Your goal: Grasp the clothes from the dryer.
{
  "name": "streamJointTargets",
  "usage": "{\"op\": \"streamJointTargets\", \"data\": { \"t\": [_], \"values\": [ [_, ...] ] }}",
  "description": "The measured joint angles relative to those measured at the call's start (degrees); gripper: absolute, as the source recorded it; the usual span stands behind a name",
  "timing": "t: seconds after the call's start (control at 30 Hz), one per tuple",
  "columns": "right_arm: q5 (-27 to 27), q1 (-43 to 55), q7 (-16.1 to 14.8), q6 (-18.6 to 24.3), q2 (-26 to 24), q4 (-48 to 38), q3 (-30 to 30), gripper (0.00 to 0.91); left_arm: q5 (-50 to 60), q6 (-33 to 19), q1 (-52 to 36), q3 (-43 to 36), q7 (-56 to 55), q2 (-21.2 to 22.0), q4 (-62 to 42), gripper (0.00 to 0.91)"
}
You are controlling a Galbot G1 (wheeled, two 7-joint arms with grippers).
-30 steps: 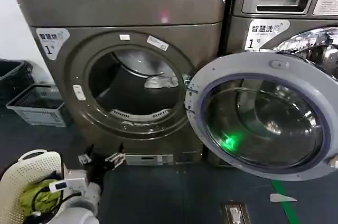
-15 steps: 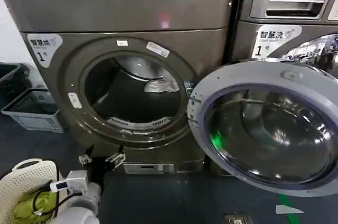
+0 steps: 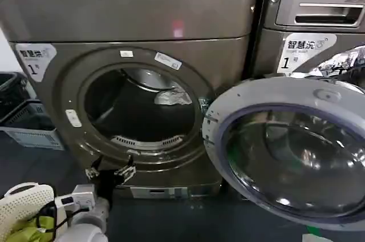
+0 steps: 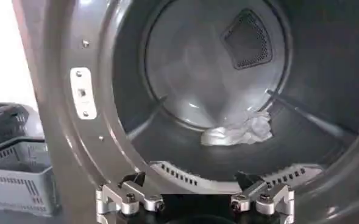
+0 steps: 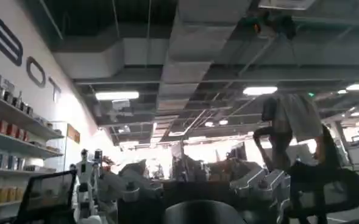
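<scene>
Left gripper [image 3: 109, 170] low at the dryer's front, just below the lower lip of the round opening, fingers spread apart and holding nothing; same spread fingers at the near edge in the left wrist view [image 4: 194, 201]. Right gripper [image 5: 261, 182] parked away from the machine, pointing into the room; open.

Beside the left arm, on the floor: white basket [image 3: 23, 205] with green fabric inside. Grey crates [image 3: 28, 130] on the floor at the dryer's left corner.

Dryer [image 3: 131, 13] ahead, glass door [image 3: 291, 156] swung wide to the right side, porthole unobstructed.

Clothes [image 4: 237, 129] deep in the drum, resting on the drum floor toward the rear wall and the right side; also visible through the porthole [image 3: 173, 97].

Probable risks: striking the lower rim on entry, given the gripper's start below the lip; catching the perforated lint grille [image 4: 173, 173] just inside the rim; closing short of the bundle, given its depth. Open room: ample across the opening and above the bundle; tightest clearance at the lower rim.
</scene>
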State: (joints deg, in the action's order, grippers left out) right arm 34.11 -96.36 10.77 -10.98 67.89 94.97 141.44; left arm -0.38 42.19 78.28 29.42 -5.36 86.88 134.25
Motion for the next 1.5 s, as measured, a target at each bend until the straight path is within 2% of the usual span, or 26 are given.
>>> {"op": "streamJointTargets", "data": {
  "t": [1.5],
  "values": [
    [0.1,-0.8,0.0,-0.1,-0.2,-0.7,0.9,0.907,0.9,0.0,0.0,-0.7,0.2,-0.1,0.0,0.907]
  ]
}}
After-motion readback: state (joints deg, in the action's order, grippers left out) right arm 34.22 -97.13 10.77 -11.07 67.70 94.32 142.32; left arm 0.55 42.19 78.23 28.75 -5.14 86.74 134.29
